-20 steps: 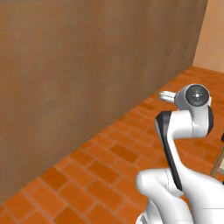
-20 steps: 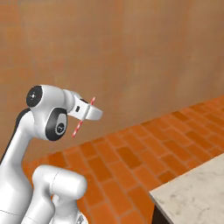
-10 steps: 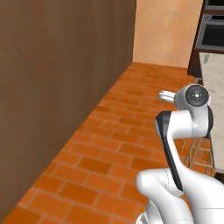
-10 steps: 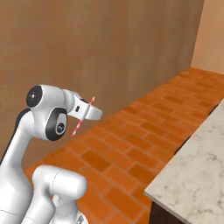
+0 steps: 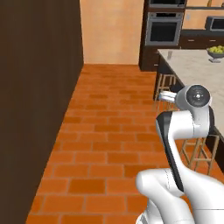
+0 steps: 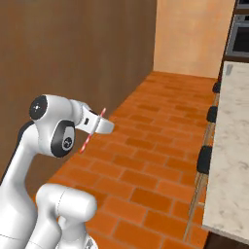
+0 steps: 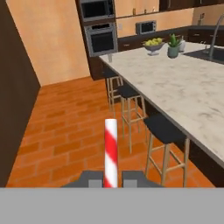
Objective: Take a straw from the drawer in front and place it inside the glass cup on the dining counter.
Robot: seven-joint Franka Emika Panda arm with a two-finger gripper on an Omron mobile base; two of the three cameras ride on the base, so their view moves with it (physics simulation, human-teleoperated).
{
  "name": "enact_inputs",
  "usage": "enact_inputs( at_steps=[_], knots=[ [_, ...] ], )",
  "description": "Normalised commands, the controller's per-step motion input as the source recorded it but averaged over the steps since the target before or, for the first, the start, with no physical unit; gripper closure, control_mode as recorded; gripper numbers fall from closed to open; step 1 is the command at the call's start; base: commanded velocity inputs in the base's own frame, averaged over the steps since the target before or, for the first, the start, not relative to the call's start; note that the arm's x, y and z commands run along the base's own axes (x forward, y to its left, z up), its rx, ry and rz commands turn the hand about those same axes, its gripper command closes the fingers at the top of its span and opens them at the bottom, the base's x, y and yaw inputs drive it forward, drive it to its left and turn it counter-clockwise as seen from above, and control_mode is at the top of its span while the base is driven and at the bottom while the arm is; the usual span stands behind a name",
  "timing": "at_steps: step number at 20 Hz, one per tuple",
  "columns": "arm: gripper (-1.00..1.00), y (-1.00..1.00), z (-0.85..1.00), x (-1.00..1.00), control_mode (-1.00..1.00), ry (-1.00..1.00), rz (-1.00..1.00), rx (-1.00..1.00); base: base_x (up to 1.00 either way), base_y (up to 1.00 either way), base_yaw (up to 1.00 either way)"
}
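Note:
The red-and-white striped straw (image 7: 110, 148) stands upright between my dark fingertips, with my gripper (image 7: 110, 178) shut on it. From the right base view the straw (image 6: 91, 131) slants down beside the gripper (image 6: 98, 125), held high over the brick floor. The beige marbled dining counter (image 7: 175, 83) stretches ahead to the right. On its far left corner stands the small greyish glass cup (image 7: 109, 57), well beyond the gripper. The drawer is out of view.
Dark-seated stools (image 7: 164, 129) line the counter's near side. A fruit bowl (image 7: 153, 43) and a potted plant (image 7: 173, 46) sit at its far end. A dark wood wall (image 5: 35, 109) runs along the left, and a built-in oven (image 7: 101, 37) stands at the back. Brick floor (image 5: 109, 131) lies between them.
The base has turned, so both base views swung from the dark wood wall to the brick aisle and the dining counter. The arm keeps its pose, still holding the straw.

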Motion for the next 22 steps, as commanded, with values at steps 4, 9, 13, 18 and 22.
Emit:
enact_inputs(
  at_steps=[4, 9, 13, 18, 22],
  knots=[
    [1.0, 0.0, 0.0, 0.0, 1.0, 0.0, 0.0, 0.0, 0.93, 0.78, -0.51],
    [1.0, 0.0, 0.0, 0.0, 1.0, 0.0, 0.0, 0.0, 0.96, 0.72, -0.5],
    [1.0, 0.0, 0.0, 0.0, 1.0, 0.0, 0.0, 0.0, 0.96, 0.63, -0.48],
    [1.0, 0.0, 0.0, 0.0, 1.0, 0.0, 0.0, 0.0, 0.97, 0.61, -0.48],
    [1.0, 0.0, 0.0, 0.0, 1.0, 0.0, 0.0, 0.0, 0.94, 0.67, -0.48]
  ],
)
